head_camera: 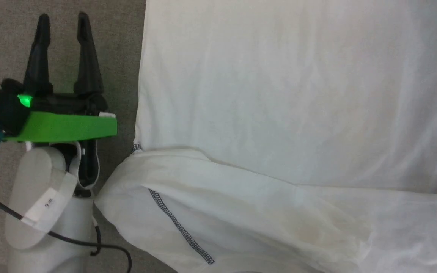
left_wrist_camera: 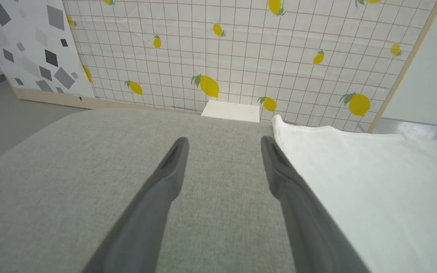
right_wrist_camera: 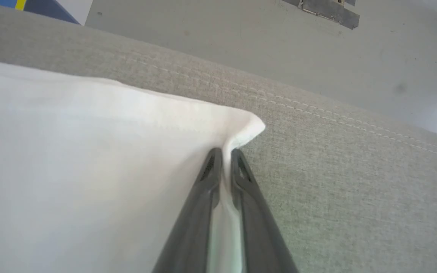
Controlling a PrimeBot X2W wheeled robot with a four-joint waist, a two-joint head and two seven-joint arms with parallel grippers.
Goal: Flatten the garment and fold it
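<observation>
No legible text, tape label (head_camera: 46,206) unreadable

You see a white garment (head_camera: 279,94) with a dark zigzag seam (head_camera: 180,227) at lower middle, a black left gripper (head_camera: 63,17) with a bright green cover (head_camera: 66,127), a light grey woven surface (left_wrist_camera: 89,170), and at the top a white gridded panel (left_wrist_camera: 241,57) with yellow lemons.

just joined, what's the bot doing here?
It is working on a white garment spread on a grey padded surface. The right gripper is pinched shut on a corner of the fabric at the garment's edge. The left gripper hangs open over the bare surface beside the garment, holding nothing. A layer with a dark stitched seam lies across the near part, so the garment is not flat yet.
</observation>
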